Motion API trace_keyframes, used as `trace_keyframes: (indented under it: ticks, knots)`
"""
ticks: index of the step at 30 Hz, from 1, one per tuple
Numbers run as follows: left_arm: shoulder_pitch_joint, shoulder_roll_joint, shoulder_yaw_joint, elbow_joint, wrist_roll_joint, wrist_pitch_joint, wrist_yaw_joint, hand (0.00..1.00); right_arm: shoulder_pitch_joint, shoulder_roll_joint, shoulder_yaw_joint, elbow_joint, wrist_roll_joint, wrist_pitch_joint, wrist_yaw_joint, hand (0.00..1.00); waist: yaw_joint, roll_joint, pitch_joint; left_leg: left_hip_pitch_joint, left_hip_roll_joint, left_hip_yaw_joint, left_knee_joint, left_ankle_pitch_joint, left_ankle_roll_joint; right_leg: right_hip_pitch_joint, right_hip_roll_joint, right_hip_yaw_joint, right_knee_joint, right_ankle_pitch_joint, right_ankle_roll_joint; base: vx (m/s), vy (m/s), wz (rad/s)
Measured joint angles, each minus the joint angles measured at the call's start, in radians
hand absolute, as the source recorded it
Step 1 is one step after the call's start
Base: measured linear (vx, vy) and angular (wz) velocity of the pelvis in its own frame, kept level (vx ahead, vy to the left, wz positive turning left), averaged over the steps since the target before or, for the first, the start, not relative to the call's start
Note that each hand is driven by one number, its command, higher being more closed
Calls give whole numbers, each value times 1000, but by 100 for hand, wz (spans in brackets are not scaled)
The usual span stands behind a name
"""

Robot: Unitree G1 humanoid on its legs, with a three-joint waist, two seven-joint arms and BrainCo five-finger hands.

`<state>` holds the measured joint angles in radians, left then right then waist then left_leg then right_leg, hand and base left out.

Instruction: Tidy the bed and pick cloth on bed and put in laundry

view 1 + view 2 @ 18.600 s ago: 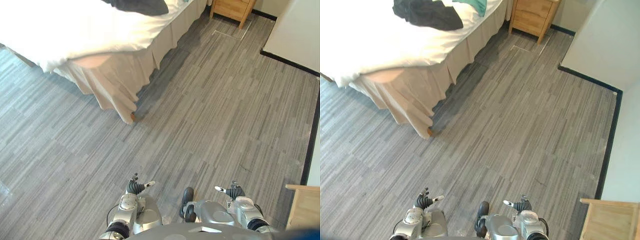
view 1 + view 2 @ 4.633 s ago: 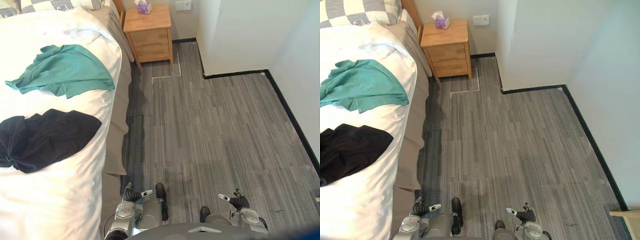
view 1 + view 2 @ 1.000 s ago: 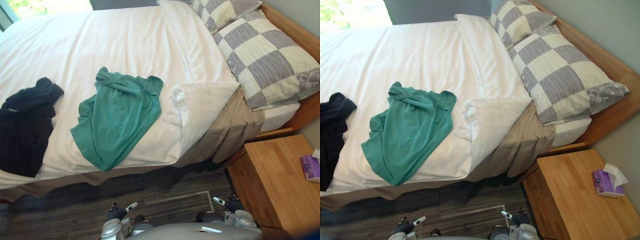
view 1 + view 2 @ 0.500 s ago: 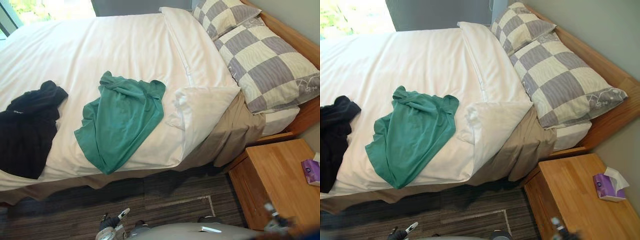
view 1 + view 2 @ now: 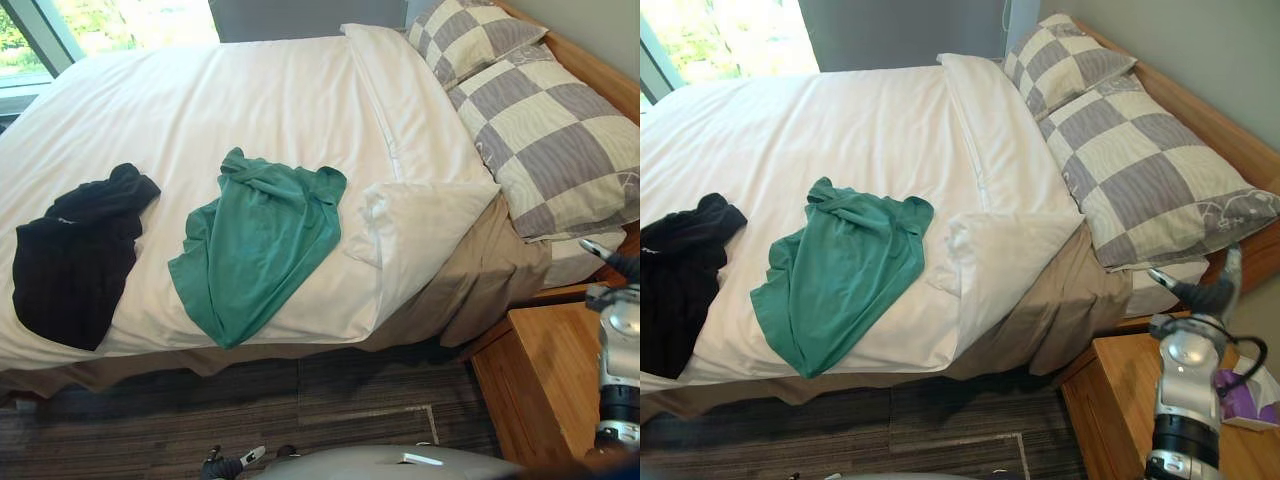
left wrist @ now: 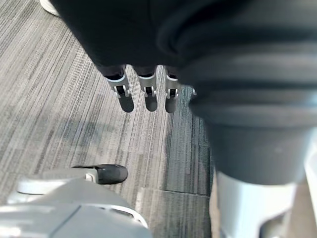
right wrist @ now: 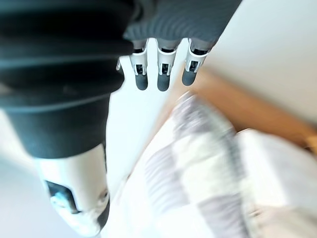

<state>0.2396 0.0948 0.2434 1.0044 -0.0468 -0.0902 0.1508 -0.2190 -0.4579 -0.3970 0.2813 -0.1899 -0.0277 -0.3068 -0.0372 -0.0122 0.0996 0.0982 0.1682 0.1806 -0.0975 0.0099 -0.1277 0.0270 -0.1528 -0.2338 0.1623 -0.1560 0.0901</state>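
1. Left eye view: a green cloth point(image 5: 258, 240) lies crumpled along the near side of the bed point(image 5: 200, 90). Its long axis slants from the near edge up toward the checked pillows point(image 5: 545, 140). A black cloth point(image 5: 75, 255) lies apart to its left. The left hand point(image 5: 222, 466) hangs low by the floor, below the green cloth.
2. Right eye view: the right hand point(image 5: 1208, 292) hovers over the nightstand point(image 5: 1110, 410), beside the checked pillows. The green cloth lies well to its left, past the turned-back duvet corner point(image 5: 1005, 250).
3. Left wrist view: the left fingers point(image 6: 145, 96) hang straight and slightly apart, empty, over the floor point(image 6: 49, 99).
4. Right wrist view: the right fingers point(image 7: 161, 74) are straight and hold nothing. The left hand looks better placed sideways for either cloth, though it would need to come up.
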Motion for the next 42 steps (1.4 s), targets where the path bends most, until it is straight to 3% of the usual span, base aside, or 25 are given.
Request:
trace_keyframes:
  ticks: [6, 11, 24, 39, 40, 42]
  knots:
    - [-72, 4, -9, -14, -3, -3, 2, 0, -197, -86, 158, -76, -34, -1, 20, 0, 2, -17, 124, -108, -12, -35, 54, 16, 8, -99, -19, 13, 61, 3, -6, -89, 13, 14]
    - [-105, 8, -9, -42, -20, -9, 9, 0, -349, -152, 291, -78, -70, -1, 24, 0, 24, -7, 194, -180, -7, -52, 124, 1, 12, -134, -17, 27, 68, 12, -16, -66, 4, 6]
    - [-199, 64, -10, -49, -23, -32, 19, 0, -665, -190, 527, -21, -70, -4, 39, 0, 44, -1, 336, -300, -3, -78, 201, 1, 16, -231, -16, 45, 111, 25, -25, -31, 8, 3]
    - [-304, 98, -88, -6, -52, -52, 25, 0, -761, -189, 673, 280, -71, -12, 70, 0, 100, 14, 363, -476, -7, -119, 274, 20, 22, -394, -20, 70, 201, 21, -26, -56, 2, 6]
    - [-305, 101, -88, -5, -52, -52, 25, 0, -763, -189, 684, 320, -72, -13, 74, 100, 101, 14, 363, -485, -7, -123, 274, 25, 22, -403, -20, 68, 206, 21, -27, -39, -10, 12]
    - [-313, 113, -126, 0, -52, -52, 24, 0, -770, -189, 685, 418, -86, -24, 91, 100, 101, 18, 365, -495, -9, -136, 271, 34, 22, -404, -22, 55, 206, 21, -27, -34, -7, 17]
